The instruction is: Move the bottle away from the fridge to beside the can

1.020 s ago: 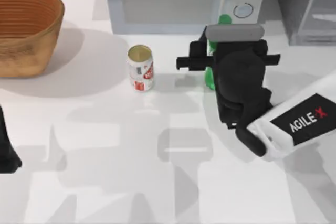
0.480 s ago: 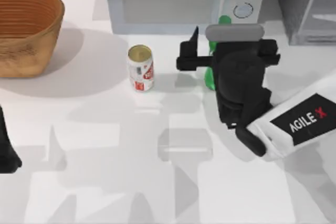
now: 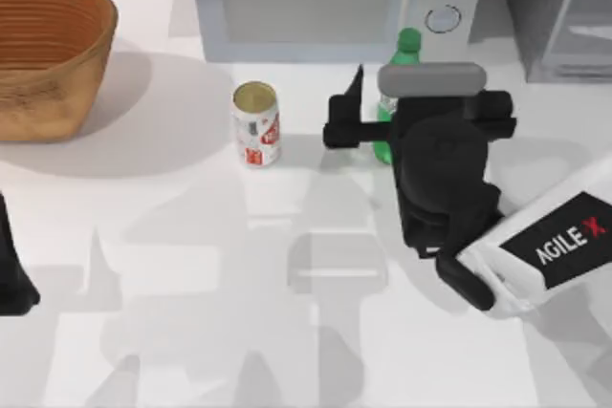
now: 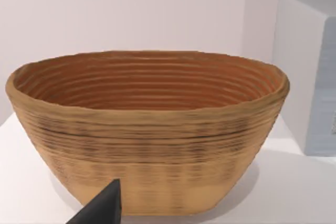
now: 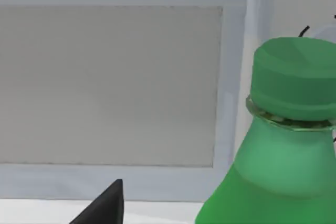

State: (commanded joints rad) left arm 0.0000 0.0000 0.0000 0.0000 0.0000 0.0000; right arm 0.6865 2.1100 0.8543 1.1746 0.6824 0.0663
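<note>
Standing upright in front of the microwave (image 3: 316,2), the bottle (image 3: 405,45) is well right of the can (image 3: 256,123) and left of the fridge (image 3: 564,7). The right gripper (image 3: 368,117) sits at the bottle's upper part, jaws spread wide, gripping nothing. The left gripper (image 3: 11,269) is parked at the table's left edge; I cannot tell its jaw state
</note>
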